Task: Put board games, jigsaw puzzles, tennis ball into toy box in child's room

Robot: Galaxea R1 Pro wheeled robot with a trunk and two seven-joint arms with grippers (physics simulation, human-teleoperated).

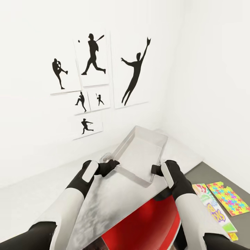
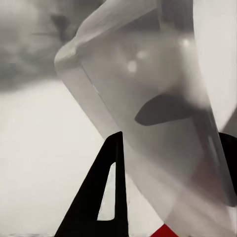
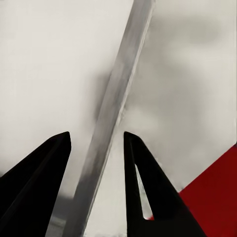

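Note:
The toy box [image 1: 140, 152], a translucent light-grey tray, sits tilted ahead of me over the pale mottled table [image 1: 100, 205]. My left gripper [image 1: 111, 164] grips the tray's near left corner; one finger [image 2: 106, 192] lies outside the wall [image 2: 98, 94], and the other shows darkly through it. My right gripper [image 1: 155, 169] is open at the near right corner, with both fingers [image 3: 148, 187] straddling the rim [image 3: 111, 133] and a gap on both sides. On the dark grey section to the right lie the SKIP-BO board game [image 1: 213, 208] and a jigsaw puzzle [image 1: 228, 198].
White walls meet in a corner behind the tray, and baseball-player posters [image 1: 100, 80] hang on the left one. A large red surface [image 1: 146, 225] lies low between my arms. A small yellow piece [image 1: 232, 236] shows at the game box's near end.

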